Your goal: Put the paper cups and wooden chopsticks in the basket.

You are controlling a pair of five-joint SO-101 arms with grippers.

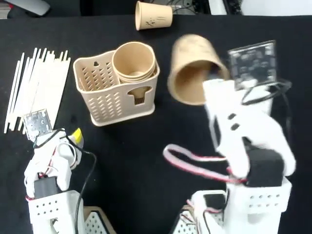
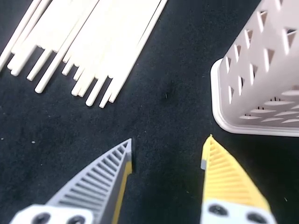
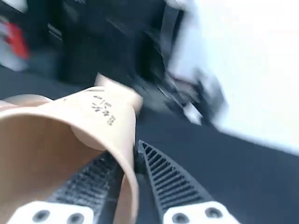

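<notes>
Closest under the high camera: right arm, up off the table (image 1: 131, 161), right claw (image 1: 212, 80) clamped on the rim of a cup (image 1: 191, 68). Cup tilted, mouth turned toward the near side, just right of the basket (image 1: 114, 102). Basket upright on the black table, nested cups (image 1: 134, 61) standing in its right part. Far cup (image 1: 153, 15) on its side at the far table edge. Chopsticks (image 1: 36, 83) in a loose sheaf, flat on the table, left of the basket and apart from it. Left claw (image 1: 70, 139) low, near the sheaf's near end, between sheaf and basket.

From the left wrist: left claw (image 2: 168, 142) spread wide, grey and yellow fingers well apart, gripping nothing, bare table under the gap. Chopsticks (image 2: 93, 42) ahead on the grey finger's side, ends uneven. Basket (image 2: 261, 79) corner ahead on the yellow finger's side. Neither touched.

From the right wrist: right claw (image 3: 131, 154) almost closed, one finger inside the cup (image 3: 56, 135), the other outside, cup wall pinched between them. Beyond the rim, another tan cup shape, blurred, too vague to place.
</notes>
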